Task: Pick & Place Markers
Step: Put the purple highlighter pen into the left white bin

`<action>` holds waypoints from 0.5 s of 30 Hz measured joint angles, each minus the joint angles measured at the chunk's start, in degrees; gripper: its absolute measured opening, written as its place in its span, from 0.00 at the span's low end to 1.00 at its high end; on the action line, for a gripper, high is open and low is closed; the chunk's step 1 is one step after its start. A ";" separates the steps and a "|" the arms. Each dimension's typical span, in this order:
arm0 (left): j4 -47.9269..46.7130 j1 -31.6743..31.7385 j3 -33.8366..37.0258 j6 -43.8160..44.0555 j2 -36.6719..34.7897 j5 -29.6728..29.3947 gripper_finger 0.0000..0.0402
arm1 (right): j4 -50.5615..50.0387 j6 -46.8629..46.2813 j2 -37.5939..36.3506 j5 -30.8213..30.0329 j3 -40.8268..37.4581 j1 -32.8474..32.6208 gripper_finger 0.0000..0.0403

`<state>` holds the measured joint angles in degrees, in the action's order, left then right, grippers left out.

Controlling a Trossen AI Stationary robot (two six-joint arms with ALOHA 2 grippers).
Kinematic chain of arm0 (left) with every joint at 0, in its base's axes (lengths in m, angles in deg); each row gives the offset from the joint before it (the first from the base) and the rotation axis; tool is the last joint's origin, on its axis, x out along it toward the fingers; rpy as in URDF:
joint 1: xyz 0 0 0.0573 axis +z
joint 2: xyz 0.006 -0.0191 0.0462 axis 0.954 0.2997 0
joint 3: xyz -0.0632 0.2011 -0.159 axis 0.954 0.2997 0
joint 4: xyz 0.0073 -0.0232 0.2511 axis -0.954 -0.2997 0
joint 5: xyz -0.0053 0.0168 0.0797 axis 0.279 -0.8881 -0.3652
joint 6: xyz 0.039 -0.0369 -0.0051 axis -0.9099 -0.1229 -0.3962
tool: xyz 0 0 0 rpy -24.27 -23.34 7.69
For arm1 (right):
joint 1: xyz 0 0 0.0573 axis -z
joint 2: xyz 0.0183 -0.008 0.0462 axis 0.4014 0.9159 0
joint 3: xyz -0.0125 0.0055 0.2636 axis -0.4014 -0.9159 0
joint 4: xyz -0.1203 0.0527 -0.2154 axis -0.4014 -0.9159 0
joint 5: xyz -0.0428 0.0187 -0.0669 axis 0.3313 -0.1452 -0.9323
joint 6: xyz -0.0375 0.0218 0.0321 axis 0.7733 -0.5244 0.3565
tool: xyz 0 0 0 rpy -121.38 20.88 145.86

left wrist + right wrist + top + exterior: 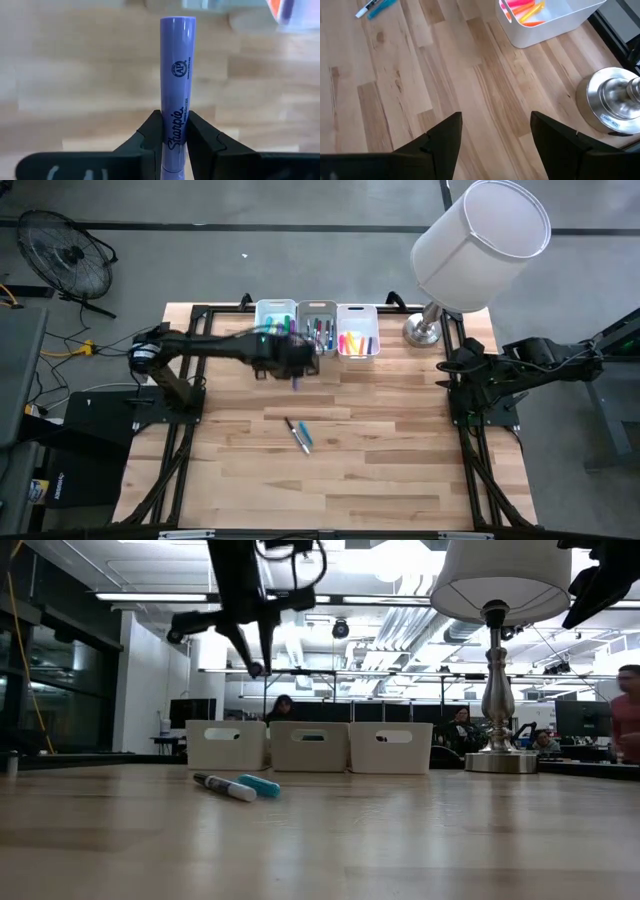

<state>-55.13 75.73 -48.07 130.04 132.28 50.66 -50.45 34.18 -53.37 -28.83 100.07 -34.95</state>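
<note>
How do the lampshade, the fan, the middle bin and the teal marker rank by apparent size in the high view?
1. Lampshade, though it sits nearer the camera, so it looks bigger than it is.
2. Fan.
3. Middle bin, partly hidden by the left claw.
4. Teal marker.

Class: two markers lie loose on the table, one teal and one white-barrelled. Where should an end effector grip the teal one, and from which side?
Grip the teal marker at mid-barrel, coming straight down from above. It lies flat on the table, so only its top and long sides are free. The white marker lies close alongside it, so set the fingers across the barrel near the far end, probably.
</note>
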 joint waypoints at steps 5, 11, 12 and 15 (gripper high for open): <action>-1.22 10.04 -0.09 -12.36 -1.14 1.70 0.14 | 0.03 -1.65 0.02 -0.72 0.00 0.00 0.56; -0.17 23.27 -0.01 -27.02 -0.09 5.87 0.14 | 0.03 -7.47 0.00 -3.25 0.00 0.00 0.56; 0.63 25.05 0.00 -28.63 0.46 5.90 0.14 | 0.03 -8.10 0.01 -3.67 0.00 0.00 0.56; 0.75 30.34 0.20 -33.44 0.72 6.13 0.14 | 0.01 -10.91 0.00 -6.02 -0.01 0.01 0.56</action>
<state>-54.37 106.07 -47.87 96.60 133.00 56.79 -50.44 23.27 -53.37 -34.85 100.06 -34.94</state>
